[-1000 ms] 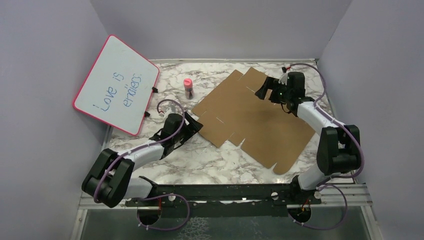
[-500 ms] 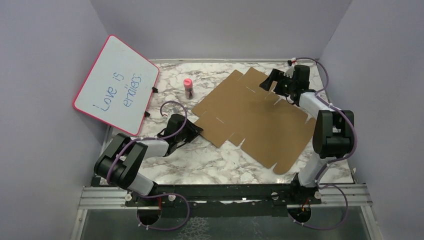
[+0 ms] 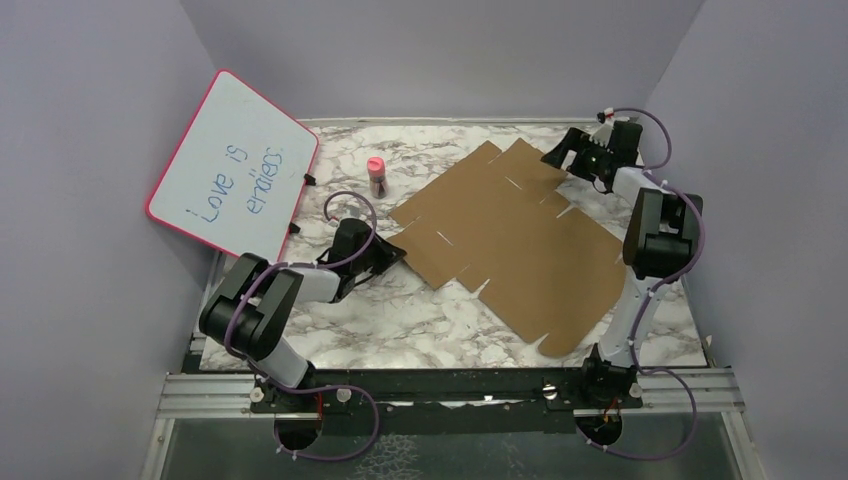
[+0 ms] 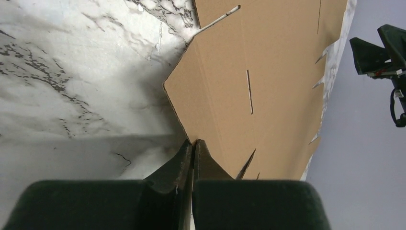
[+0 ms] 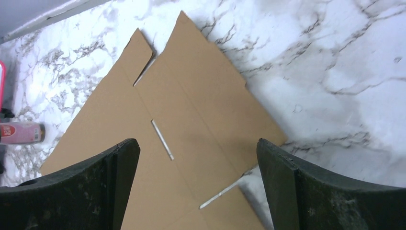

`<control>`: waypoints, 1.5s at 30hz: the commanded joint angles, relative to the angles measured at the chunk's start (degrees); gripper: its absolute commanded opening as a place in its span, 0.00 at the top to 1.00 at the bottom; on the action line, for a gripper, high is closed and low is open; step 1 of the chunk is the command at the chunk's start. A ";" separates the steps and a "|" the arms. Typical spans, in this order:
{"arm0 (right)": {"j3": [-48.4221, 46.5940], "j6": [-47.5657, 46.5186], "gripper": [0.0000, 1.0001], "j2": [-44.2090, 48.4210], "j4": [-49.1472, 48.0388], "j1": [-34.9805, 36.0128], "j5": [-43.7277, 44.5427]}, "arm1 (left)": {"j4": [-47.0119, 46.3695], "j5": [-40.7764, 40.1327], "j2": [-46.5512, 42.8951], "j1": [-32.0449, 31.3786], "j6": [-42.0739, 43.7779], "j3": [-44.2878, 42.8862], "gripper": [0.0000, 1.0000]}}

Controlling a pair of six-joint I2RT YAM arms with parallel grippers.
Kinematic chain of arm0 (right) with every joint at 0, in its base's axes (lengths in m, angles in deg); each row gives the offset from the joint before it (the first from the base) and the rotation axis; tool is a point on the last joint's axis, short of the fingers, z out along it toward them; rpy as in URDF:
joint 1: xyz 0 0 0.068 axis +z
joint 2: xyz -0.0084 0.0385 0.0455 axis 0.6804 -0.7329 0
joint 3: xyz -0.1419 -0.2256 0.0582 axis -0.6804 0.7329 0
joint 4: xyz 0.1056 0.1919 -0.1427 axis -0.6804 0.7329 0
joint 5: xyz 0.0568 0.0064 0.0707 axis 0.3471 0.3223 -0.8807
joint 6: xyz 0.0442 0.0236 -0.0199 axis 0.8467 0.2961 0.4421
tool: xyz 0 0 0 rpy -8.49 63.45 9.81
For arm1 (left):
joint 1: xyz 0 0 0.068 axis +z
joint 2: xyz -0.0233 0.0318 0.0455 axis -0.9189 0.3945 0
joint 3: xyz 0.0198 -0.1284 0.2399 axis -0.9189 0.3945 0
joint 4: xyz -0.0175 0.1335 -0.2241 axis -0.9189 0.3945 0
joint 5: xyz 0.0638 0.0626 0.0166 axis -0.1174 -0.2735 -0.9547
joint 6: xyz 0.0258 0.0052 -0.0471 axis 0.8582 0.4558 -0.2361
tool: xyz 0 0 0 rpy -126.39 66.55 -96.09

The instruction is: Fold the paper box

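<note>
The paper box [image 3: 510,240] is a flat brown die-cut cardboard sheet with slits and flaps, lying unfolded on the marble table [image 3: 420,320]. My left gripper [image 3: 395,253] sits low at the sheet's near-left flap. In the left wrist view its jaws [image 4: 194,142] are pressed together, with the edge of the cardboard [image 4: 268,72] running in between their tips. My right gripper [image 3: 562,152] hovers wide open over the far-right corner. The right wrist view shows the cardboard [image 5: 182,124] below the spread fingers [image 5: 196,143], touching neither.
A pink-framed whiteboard [image 3: 235,170] leans against the left wall. A small pink-capped bottle [image 3: 376,176] stands just behind the sheet's left corner. Grey walls close in on three sides, and the right arm sits close to the right wall.
My left gripper closed on the sheet's near-left edge. My right arm drew back toward the far-right corner, staying open. The sheet shifted slightly.
</note>
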 commanded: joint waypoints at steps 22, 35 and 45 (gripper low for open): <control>-14.18 -2.73 0.64 -16.93 7.16 -4.39 -20.20 | 9.32 5.26 2.07 3.33 11.66 -7.70 1.00; 11.38 6.12 0.99 1.45 -3.39 -4.42 -12.05 | 26.75 0.91 9.38 6.45 24.86 -24.91 1.00; 33.01 19.08 0.99 16.27 -10.31 -3.36 -1.61 | 34.12 -1.43 15.97 6.58 31.44 -33.84 0.99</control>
